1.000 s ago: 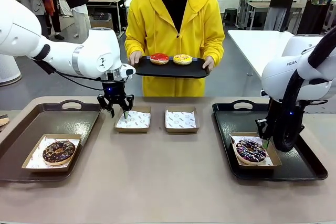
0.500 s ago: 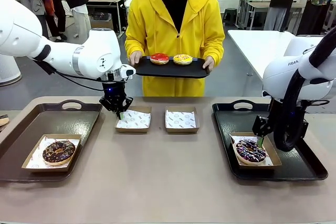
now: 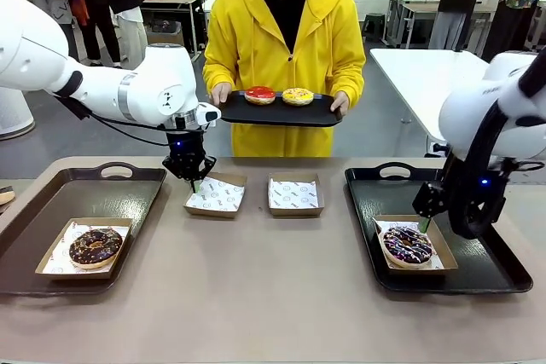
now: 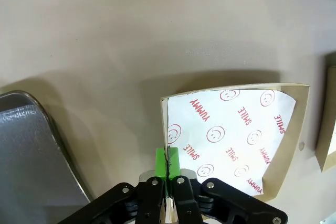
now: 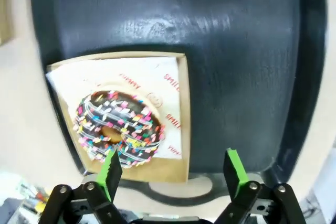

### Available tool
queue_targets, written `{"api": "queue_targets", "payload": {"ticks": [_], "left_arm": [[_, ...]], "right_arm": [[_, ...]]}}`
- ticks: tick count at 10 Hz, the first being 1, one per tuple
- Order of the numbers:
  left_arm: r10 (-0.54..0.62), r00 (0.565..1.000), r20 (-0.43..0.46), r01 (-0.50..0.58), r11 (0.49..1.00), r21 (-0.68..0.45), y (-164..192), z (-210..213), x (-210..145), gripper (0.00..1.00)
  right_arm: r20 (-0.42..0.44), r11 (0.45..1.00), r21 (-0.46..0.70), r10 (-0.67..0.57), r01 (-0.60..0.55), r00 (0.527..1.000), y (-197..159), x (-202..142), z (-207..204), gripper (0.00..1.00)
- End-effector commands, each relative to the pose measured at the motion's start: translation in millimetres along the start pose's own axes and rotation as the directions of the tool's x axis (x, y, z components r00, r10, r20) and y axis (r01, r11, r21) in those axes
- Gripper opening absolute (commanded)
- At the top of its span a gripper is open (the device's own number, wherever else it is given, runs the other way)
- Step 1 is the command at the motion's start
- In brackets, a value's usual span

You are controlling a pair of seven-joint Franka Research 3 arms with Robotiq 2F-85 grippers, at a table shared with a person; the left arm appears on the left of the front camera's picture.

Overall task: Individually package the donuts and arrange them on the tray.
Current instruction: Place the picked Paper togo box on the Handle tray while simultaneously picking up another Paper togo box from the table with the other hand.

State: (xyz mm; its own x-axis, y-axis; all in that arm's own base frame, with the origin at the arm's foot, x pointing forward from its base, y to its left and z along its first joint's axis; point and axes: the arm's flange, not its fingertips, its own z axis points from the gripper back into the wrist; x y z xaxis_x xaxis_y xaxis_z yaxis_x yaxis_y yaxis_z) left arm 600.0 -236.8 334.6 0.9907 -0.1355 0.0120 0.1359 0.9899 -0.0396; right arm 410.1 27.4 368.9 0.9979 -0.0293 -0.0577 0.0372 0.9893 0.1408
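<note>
A chocolate-iced donut (image 3: pixel 95 246) lies in a paper-lined box on the left tray (image 3: pixel 51 198). On the right tray (image 3: pixel 495 272) a dark donut with coloured sprinkles (image 3: pixel 407 245) (image 5: pixel 119 128) lies in its box. My right gripper (image 3: pixel 426 212) (image 5: pixel 170 163) hovers open just above that box's far edge, touching nothing. My left gripper (image 3: pixel 193 183) (image 4: pixel 167 162) is shut on the near-left wall of an empty paper-lined box (image 3: pixel 215 195) (image 4: pixel 233 135) at mid-table. The person holds a black tray (image 3: pixel 277 113) carrying a red-iced donut (image 3: pixel 259 95) and a yellow-iced donut (image 3: pixel 297 95).
A second empty lined box (image 3: pixel 294 194) stands to the right of the held one, its edge showing in the left wrist view (image 4: pixel 328 129). The left tray's rim (image 4: pixel 31 145) lies close beside my left gripper. The middle of the near half of the table is bare.
My left gripper's fingers shut on the empty box's wall. My right gripper opened wide and lifted slightly off the sprinkled donut's box.
</note>
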Motion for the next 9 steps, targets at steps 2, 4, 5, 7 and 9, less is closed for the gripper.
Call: {"api": "queue_targets", "payload": {"ticks": [2, 4, 5, 7, 9], "left_arm": [[-0.012, 1.0, -0.004, 0.012, 1.0, 0.007, -9.5, 45.6, -2.5, 0.0], [-0.02, 1.0, 0.023, 0.02, 1.0, 0.013, -17.9, 78.3, -0.6, 0.0], [-0.02, 0.999, 0.037, 0.02, 1.0, 0.017, -22.3, 93.8, 1.1, 0.0], [-0.02, 0.997, 0.07, 0.018, 1.0, 0.021, -31.1, 121.1, 3.1, 0.0], [-0.004, 0.996, 0.095, 0.001, 1.0, 0.03, -37.8, 146.6, 8.7, 0.0]], "right_arm": [[0.078, 0.918, 0.381, 0.088, -0.111, 0.993, -61.3, -41.5, 60.7, 1.0], [0.149, 0.794, 0.595, 0.041, -0.123, 0.988, -115.6, -58.0, 96.2, 1.0], [0.176, 0.731, 0.676, -0.034, -0.095, 0.984, -143.3, -61.5, 107.6, 1.0], [0.172, 0.591, 0.804, -0.115, -0.072, 0.978, -191.9, -66.1, 113.7, 1.0], [0.16, 0.497, 0.865, -0.145, -0.068, 0.976, -228.4, -75.2, 101.8, 1.0]]}}
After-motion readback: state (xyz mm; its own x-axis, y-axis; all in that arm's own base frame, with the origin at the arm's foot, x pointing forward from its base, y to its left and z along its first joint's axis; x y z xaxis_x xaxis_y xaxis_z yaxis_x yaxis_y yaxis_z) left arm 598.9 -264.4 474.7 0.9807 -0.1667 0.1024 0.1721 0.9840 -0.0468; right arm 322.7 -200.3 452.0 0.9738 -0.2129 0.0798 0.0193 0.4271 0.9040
